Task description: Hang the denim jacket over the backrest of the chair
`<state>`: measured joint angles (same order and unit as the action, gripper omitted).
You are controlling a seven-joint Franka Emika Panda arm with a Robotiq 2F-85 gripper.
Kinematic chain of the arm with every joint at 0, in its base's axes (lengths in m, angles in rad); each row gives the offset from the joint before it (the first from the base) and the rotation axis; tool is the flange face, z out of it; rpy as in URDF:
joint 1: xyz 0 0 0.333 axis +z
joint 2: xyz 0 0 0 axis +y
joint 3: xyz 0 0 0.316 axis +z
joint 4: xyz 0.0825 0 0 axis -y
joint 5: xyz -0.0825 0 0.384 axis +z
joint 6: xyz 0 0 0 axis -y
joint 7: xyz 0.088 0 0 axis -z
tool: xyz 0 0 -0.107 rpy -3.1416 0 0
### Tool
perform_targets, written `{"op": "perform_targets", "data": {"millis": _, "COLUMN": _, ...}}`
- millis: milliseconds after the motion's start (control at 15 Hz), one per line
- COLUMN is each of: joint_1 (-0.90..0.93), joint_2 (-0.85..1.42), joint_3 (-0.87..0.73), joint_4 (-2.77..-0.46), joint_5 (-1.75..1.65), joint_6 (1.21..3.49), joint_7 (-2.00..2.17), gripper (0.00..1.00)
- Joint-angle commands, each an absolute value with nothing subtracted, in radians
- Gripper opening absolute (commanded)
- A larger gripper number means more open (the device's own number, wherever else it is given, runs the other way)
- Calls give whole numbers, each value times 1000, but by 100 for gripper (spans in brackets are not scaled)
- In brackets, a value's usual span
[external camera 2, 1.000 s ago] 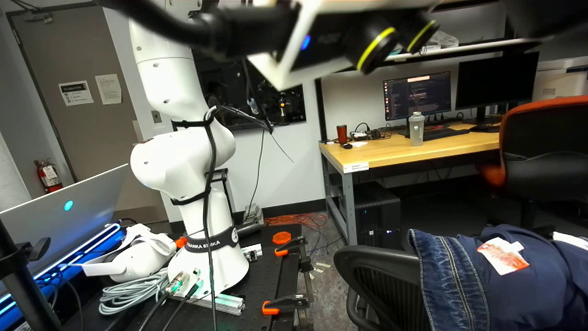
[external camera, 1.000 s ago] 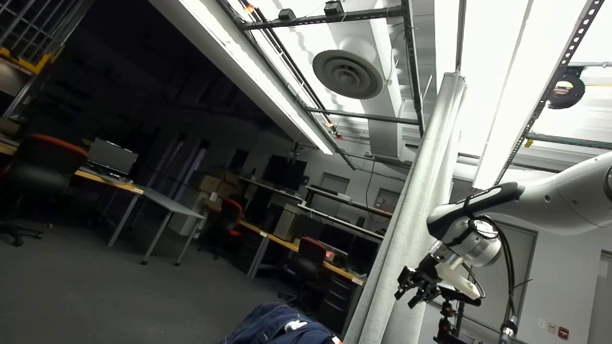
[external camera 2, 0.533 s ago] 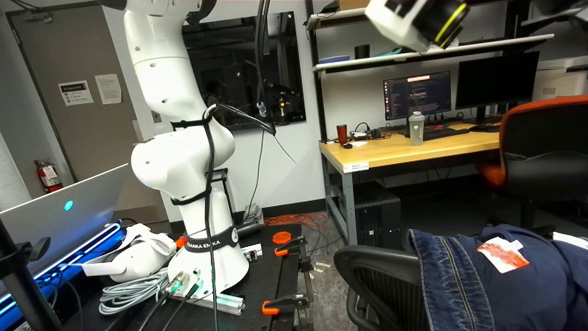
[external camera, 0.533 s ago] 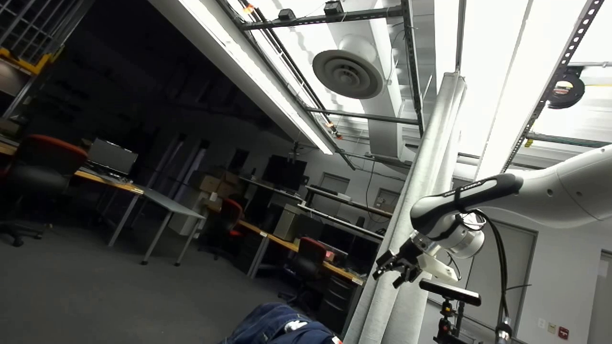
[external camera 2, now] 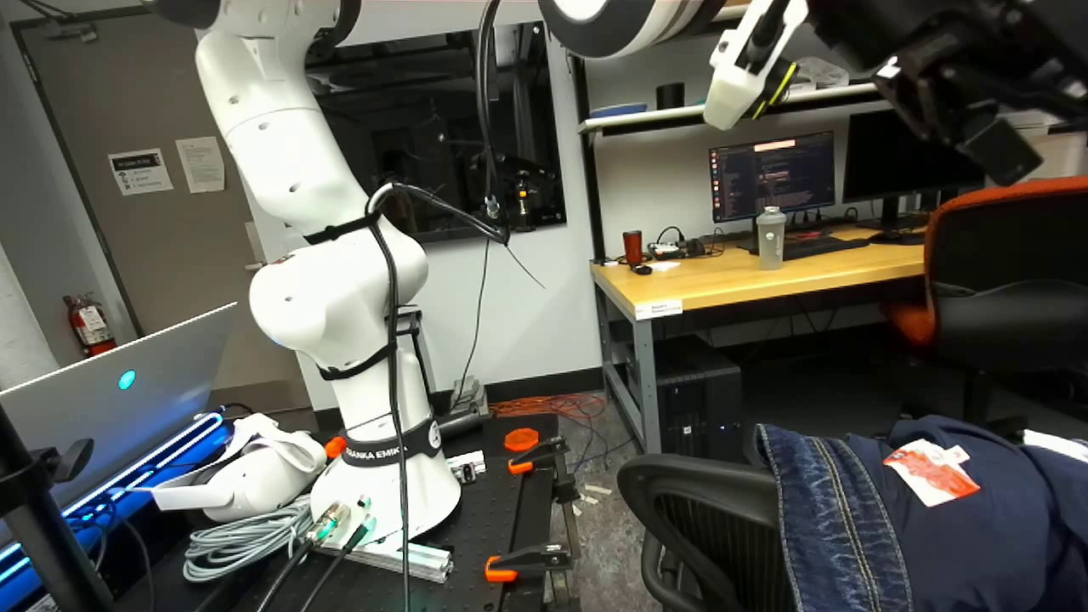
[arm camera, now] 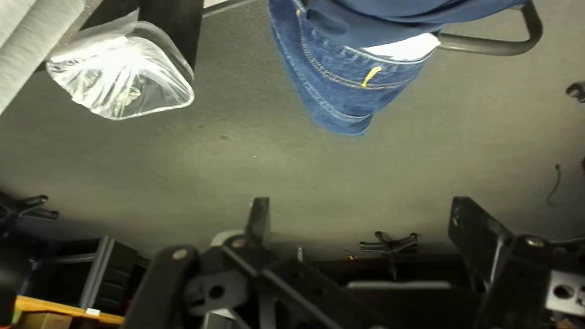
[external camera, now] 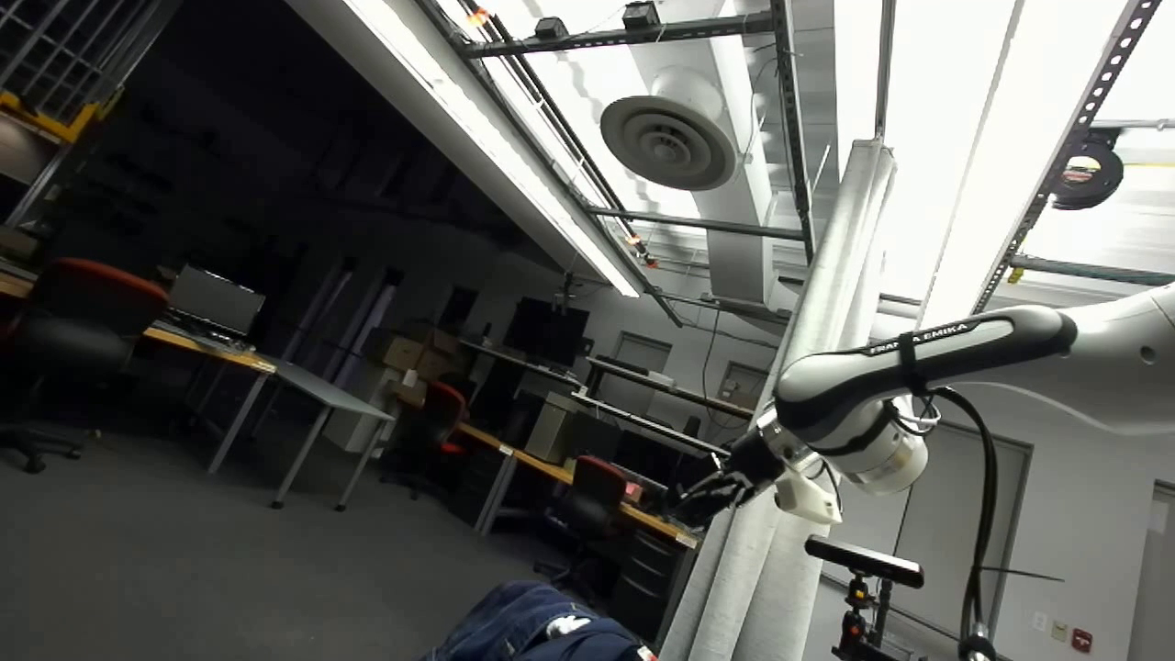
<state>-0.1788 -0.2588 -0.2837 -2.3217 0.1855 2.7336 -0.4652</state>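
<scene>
The denim jacket point(external camera 2: 837, 527) is dark blue and limp, with a white and reddish tag. It lies over the right part of a black mesh-backed chair point(external camera 2: 693, 480) in an exterior view. Its top also shows at the bottom of an exterior view point(external camera: 514, 620). In the wrist view the jacket point(arm camera: 343, 87) hangs at the top, beside a curved chair bar point(arm camera: 496, 45). My gripper point(arm camera: 361, 201) is open and empty, its fingers wide apart, away from the jacket. It also shows in both exterior views point(external camera: 695, 507), high above the jacket. Much of the chair is hidden by the jacket.
A wooden desk point(external camera 2: 765, 285) with monitors and an orange-black chair point(external camera 2: 1011, 280) stand behind. A tripod camera point(external camera: 863, 560) stands below the arm near a grey curtain point(external camera: 826, 285). A bag-lined bin point(arm camera: 123, 77) is on the floor. Clamps point(external camera 2: 535, 557) edge the robot's table.
The arm has turned and my gripper has moved left and slightly up in an exterior view, away from the tripod camera. The gripper stays empty. The jacket and chair have not moved.
</scene>
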Motion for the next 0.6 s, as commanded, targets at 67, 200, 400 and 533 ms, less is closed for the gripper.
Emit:
{"op": "perform_targets", "data": {"millis": 67, "joint_1": -82, "joint_2": -370, "joint_3": -283, "joint_4": -2473, "joint_5": 175, "joint_6": 2786, "joint_7": -505, "gripper": 100}}
{"op": "perform_targets", "data": {"millis": 200, "joint_1": -54, "joint_2": -392, "joint_3": -285, "joint_4": -2506, "joint_5": 166, "joint_6": 2778, "joint_7": -512, "gripper": 100}}
{"op": "perform_targets", "data": {"millis": 400, "joint_1": -44, "joint_2": -349, "joint_3": -291, "joint_4": -2475, "joint_5": 165, "joint_6": 2761, "joint_7": -472, "gripper": 97}}
{"op": "perform_targets", "data": {"millis": 533, "joint_1": -43, "joint_2": -345, "joint_3": -294, "joint_4": -2473, "joint_5": 166, "joint_6": 2761, "joint_7": -473, "gripper": 94}}
